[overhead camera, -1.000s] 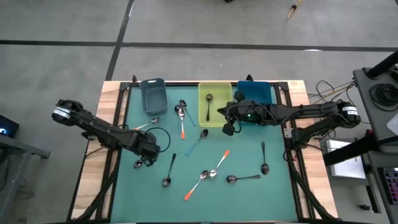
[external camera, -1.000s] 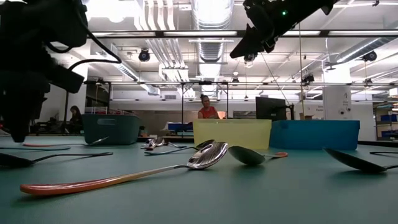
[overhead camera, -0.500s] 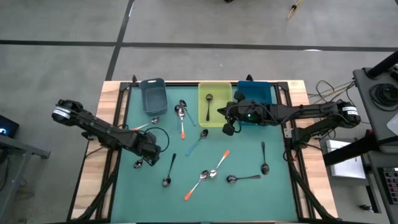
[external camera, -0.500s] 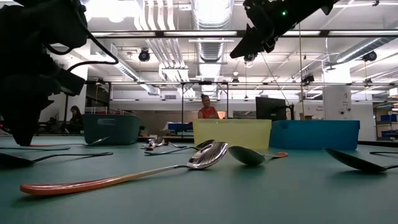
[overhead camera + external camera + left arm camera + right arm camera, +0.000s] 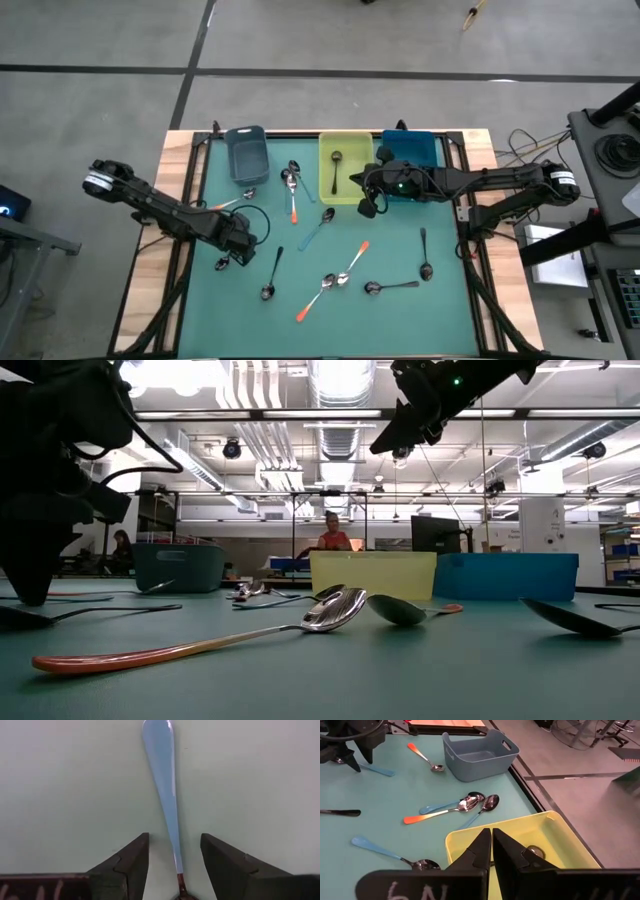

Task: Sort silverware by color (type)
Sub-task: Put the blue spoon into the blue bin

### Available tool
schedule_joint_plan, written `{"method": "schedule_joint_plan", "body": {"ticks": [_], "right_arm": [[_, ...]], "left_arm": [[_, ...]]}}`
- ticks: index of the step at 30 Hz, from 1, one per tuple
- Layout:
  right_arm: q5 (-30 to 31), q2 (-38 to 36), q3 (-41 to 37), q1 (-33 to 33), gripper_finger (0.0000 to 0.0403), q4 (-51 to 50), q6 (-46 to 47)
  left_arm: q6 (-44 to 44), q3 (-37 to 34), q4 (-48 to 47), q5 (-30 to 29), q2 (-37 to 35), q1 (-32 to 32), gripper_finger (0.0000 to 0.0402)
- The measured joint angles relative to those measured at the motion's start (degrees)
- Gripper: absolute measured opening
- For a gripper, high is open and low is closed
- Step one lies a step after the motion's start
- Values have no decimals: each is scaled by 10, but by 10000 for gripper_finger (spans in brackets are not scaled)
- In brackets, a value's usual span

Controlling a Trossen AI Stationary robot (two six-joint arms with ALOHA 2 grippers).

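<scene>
Spoons with orange, black or pale blue handles lie scattered on the green mat [image 5: 400, 230]. My left gripper [image 5: 175, 840] points straight down at the mat's left, open. Its two fingers stand on either side of a pale blue spoon handle [image 5: 162, 780] near the neck, touching nothing. That spoon [image 5: 222, 264] lies flat on the mat. My right gripper [image 5: 491, 845] is shut on nothing and hovers high by the near edge of the yellow bin [image 5: 345, 190]. In that bin lies a black-handled spoon [image 5: 335, 170].
A grey-blue bin [image 5: 246, 155] and a blue bin [image 5: 410, 150] flank the yellow one along the far edge. Orange spoons [image 5: 292, 205] [image 5: 352, 265] [image 5: 312, 300], a blue spoon [image 5: 316, 230] and black spoons [image 5: 272, 272] [image 5: 424, 255] [image 5: 392, 287] lie around the middle.
My left gripper has sunk a little toward the mat over the blue-handled spoon and has rolled slightly about its downward line. The spoon has stayed where it was.
</scene>
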Motion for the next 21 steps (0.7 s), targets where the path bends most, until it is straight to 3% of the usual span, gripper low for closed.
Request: {"method": "schedule_joint_plan", "body": {"ticks": [6, 17, 21], "right_arm": [[0, 0, 0, 0, 9, 0, 0], [0, 0, 0, 0, 9, -10, 4], [0, 0, 0, 0, 9, -11, 4]], "left_arm": [[1, 0, 4, 0, 0, 0, 142], [-14, 0, 9, 1, 1, 0, 18], [-22, -1, 10, 1, 1, -1, 6]]}}
